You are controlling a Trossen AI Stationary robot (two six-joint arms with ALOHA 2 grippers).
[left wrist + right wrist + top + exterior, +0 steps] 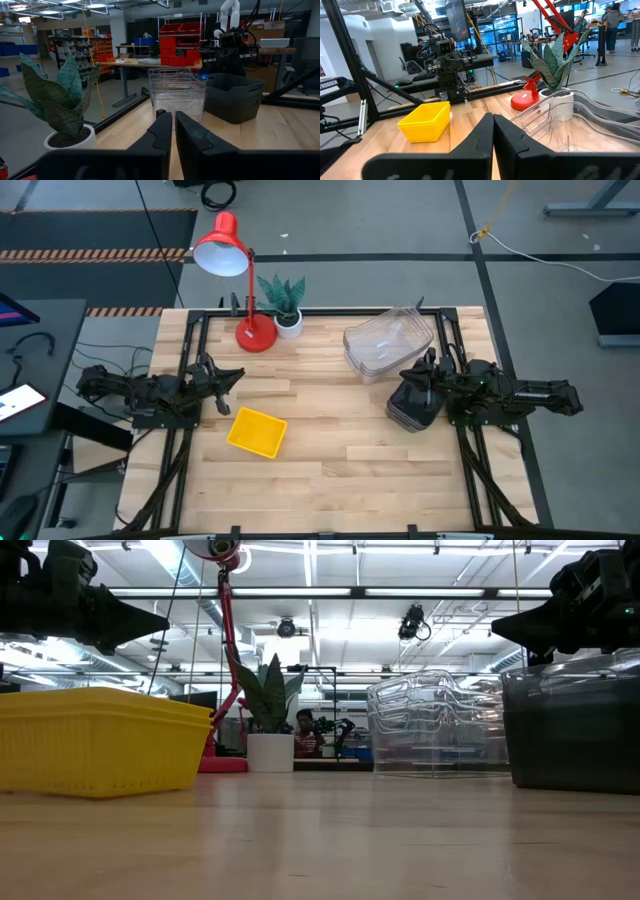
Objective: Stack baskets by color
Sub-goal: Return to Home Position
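Observation:
Yellow baskets (257, 431) (100, 740) rest nested on the table's left half, in front of my left gripper (238, 374) (173, 114). That gripper hovers level above the wood, with a narrow slit between its fingers and nothing in it. Clear baskets (388, 342) (177, 92) stand stacked at the far right. A nested stack of dark grey baskets (413, 402) (575, 730) sits just in front of them. My right gripper (403, 374) (493, 116) is shut, level, above the grey stack's far left corner, and touches nothing.
A red desk lamp (228, 250) and a small potted plant (283, 300) stand at the far edge, left of centre. Black frame rails (190, 350) run along both sides. Bare wood (350, 460) lies in the middle and along the near edge. People (612, 20) show in the room beyond.

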